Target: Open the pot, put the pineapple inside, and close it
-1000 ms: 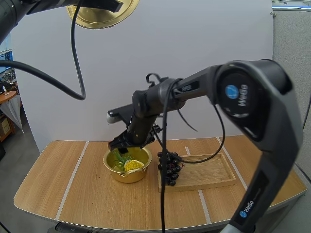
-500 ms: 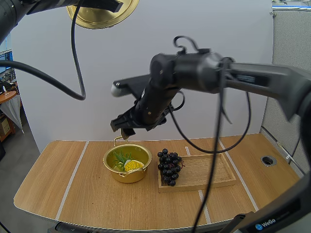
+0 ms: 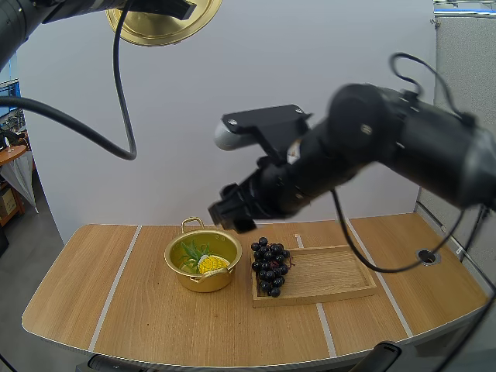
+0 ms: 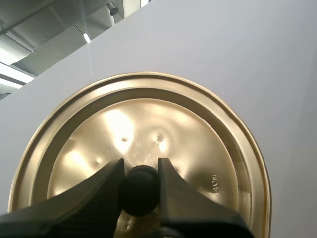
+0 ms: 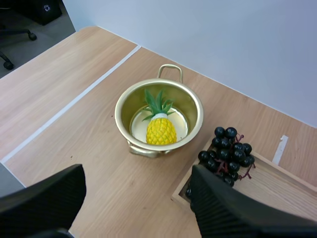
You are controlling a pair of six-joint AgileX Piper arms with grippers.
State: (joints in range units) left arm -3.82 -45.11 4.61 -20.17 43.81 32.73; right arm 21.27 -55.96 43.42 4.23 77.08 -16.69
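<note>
A gold pot (image 3: 203, 263) (image 5: 159, 116) stands open on the table with a yellow pineapple (image 3: 211, 264) (image 5: 160, 130) lying inside it. Its gold lid (image 3: 164, 19) (image 4: 143, 158) hangs high above the table's left, and my left gripper (image 4: 141, 184) is shut on the lid's black knob (image 4: 141, 189). My right gripper (image 3: 230, 214) (image 5: 133, 203) hovers above and to the right of the pot, its fingers (image 5: 233, 210) wide apart with nothing between them.
A wooden tray (image 3: 329, 273) (image 5: 270, 183) lies right of the pot. A bunch of dark grapes (image 3: 268, 265) (image 5: 225, 151) rests over the tray's left end, close to the pot. White tape lines (image 3: 115, 285) cross the table.
My right gripper has risen out of the pot and swung up and to the right, leaving the pineapple inside. The left arm and lid have stayed still.
</note>
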